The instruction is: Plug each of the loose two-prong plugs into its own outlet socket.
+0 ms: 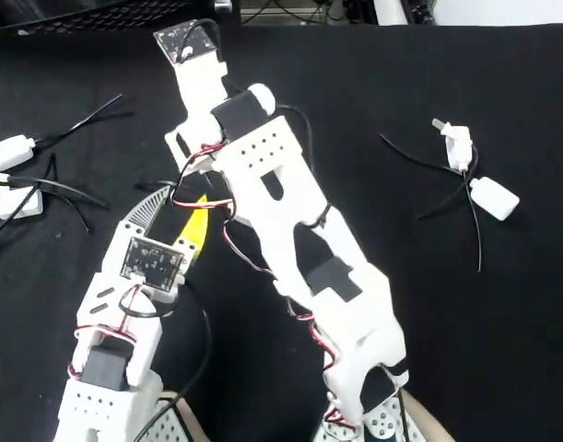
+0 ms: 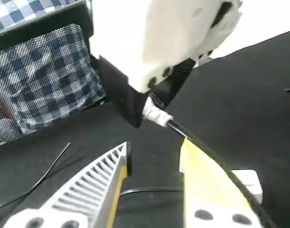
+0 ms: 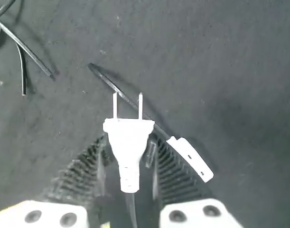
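Note:
My right gripper is shut on a white two-prong plug, prongs pointing away over the black cloth. Just beside its fingers lies a white outlet socket on a black cord. My left gripper stands open close behind the right arm, with a ribbed white finger and a yellow finger. The plug's strain relief and its cord run along the yellow finger, and the socket lies just outside it. In the high view the left gripper sits under the right arm's wrist.
Loose white plugs and sockets with black cords lie at the table's left edge. Another plug and socket lie at the right. The right arm crosses the middle of the table diagonally.

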{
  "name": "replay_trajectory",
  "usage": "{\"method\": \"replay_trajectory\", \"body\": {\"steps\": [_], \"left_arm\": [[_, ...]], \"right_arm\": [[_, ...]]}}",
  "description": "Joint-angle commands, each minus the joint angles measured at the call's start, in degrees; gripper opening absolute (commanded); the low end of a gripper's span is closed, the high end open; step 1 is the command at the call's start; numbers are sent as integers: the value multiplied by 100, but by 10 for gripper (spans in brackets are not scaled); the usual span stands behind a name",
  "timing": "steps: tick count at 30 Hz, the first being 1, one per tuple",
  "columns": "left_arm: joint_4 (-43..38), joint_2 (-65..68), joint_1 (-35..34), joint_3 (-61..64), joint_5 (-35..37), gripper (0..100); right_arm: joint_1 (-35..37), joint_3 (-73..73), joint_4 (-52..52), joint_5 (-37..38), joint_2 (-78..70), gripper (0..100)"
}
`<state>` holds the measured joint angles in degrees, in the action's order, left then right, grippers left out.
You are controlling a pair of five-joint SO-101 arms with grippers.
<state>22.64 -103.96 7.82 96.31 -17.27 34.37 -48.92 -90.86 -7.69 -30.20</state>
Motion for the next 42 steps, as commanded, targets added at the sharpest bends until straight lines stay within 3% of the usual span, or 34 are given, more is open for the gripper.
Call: {"method": "replay_trajectory", "body": {"steps": [1,10,18,28,36,42], "left_arm": [[-114,-35,154,110,70,184],[-105,-44,189,110,70,185],[-79,-18,365,119,70,185],[571,0,901,110,79,184],[571,0,453,110,79,184],[571,0,163,110,79,184]], "right_arm": [[35,-286,70,-62,110,13],[53,-391,70,211,66,14],[-62,-690,695,431,-215,12],[-26,-1648,-149,422,-189,12],[246,-2571,-932,457,4,12],[536,-1622,-949,422,813,12]]}}
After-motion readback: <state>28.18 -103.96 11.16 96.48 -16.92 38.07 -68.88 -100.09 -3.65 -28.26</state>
